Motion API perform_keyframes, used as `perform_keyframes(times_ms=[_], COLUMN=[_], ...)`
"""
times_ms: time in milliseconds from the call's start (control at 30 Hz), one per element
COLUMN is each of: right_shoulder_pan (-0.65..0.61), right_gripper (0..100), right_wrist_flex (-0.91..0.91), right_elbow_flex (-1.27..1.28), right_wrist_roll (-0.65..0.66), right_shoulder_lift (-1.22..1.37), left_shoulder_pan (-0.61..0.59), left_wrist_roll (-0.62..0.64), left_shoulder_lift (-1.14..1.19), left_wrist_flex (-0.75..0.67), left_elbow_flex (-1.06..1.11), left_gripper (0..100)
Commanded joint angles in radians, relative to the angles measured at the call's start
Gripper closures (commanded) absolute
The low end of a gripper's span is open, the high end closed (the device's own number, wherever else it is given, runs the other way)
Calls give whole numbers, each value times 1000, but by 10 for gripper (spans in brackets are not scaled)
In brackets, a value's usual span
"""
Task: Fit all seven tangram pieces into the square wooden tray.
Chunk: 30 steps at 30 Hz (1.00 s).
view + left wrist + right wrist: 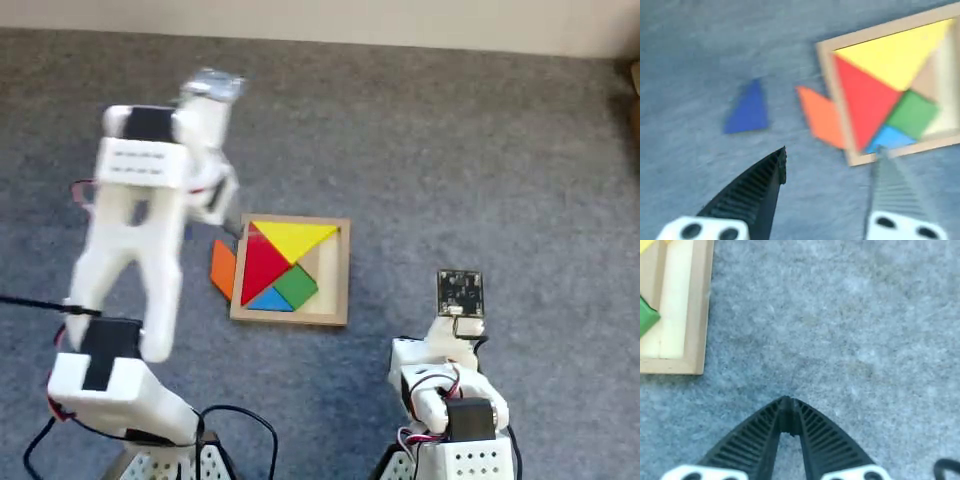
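Left gripper (831, 152) is held spread apart, right gripper (786, 400) pinched together on nothing. Tray (826, 75) could be shoved when the orange piece (822, 117) at its nine o'clock is grasped.

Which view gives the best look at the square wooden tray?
The high view: the wooden tray sits whole in frame, all four rim sides and the pieces inside seen from above. The left wrist view crops one side of the tray at the picture's edge. The right wrist view catches one corner of its rim.
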Motion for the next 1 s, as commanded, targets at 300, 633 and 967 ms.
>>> perform_keyframes(times_ms=[300, 633, 967], right_shoulder_pan=[-10, -10, -10], right_gripper=[994, 994, 994], right_wrist_flex=[4, 4, 4], right_elbow_flex=[131, 131, 131], right_wrist_roll=[-6, -6, -6], right_shoulder_lift=[-16, -16, -16], left_shoulder_pan=[-143, -7, -1], left_wrist_roll=[-184, -157, -51], left_shoulder_lift=[73, 82, 82], left_wrist_flex=[-176, -236, -548], left_elbow_flex=[191, 320, 519], left_gripper=[740, 741, 740])
